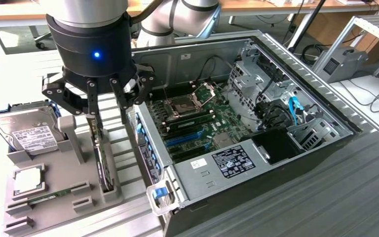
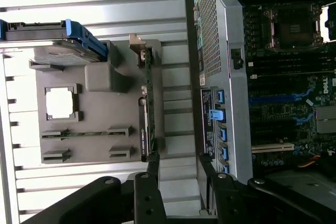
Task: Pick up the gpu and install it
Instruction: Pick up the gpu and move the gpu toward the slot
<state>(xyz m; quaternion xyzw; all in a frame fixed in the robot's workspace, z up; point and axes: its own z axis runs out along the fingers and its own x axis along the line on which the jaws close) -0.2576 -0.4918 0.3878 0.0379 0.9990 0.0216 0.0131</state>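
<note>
The gpu (image 1: pixel 101 158) stands on edge in a slot of the grey holder tray (image 1: pixel 57 173), beside the open computer case (image 1: pixel 196 195). It is a thin dark card, seen edge-on as a narrow strip in the wrist view (image 2: pixel 147 103). My gripper (image 1: pixel 107 117) hangs just above the card's upper end with its jaws spread and nothing between them. In the wrist view the gripper (image 2: pixel 177 163) has one of its fingers (image 2: pixel 152 171) in line with the card and the other towards the case wall. The gripper is open.
On the tray sit a hard drive in a blue frame (image 1: pixel 25 131), a square processor chip (image 1: pixel 28 180) and a narrow green memory stick (image 1: pixel 48 197). The case shows its motherboard (image 1: pixel 196 123) with blue card slots (image 1: pixel 186 138). The metal case wall (image 1: pixel 146 143) stands close beside the gpu.
</note>
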